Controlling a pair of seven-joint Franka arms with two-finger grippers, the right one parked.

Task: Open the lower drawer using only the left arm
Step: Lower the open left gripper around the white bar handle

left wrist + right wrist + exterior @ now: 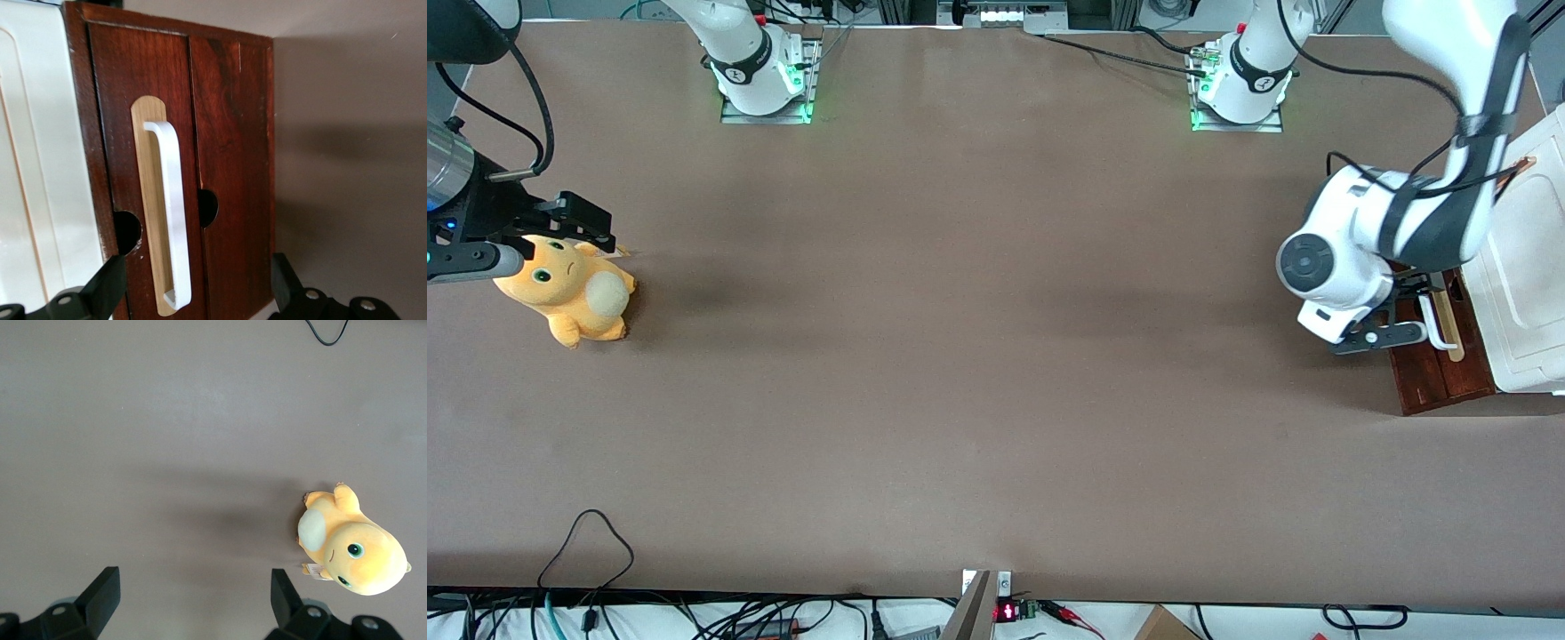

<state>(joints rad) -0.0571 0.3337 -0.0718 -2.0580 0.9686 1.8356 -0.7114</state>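
The lower drawer's dark red-brown front [120, 127] faces my wrist camera, with its white loop handle [172, 200] on a pale wood strip [148, 200]. My left gripper [197, 265] is open, its black fingers [110, 283] spread wide on either side of the handle's end and touching nothing. From the front, the left arm [1423, 213] reaches down in front of the drawer [1440, 373]. The gripper [1416, 311] hangs close to the handle [1438, 322], just short of it. The front sits tight against the cabinet.
The white moulded top panel [1525, 284] with a small orange strip [1519, 171] caps the cabinet at the working arm's end. A second dark wood panel [237, 147] lies beside the handled front. An orange plush toy [569, 293] lies toward the parked arm's end.
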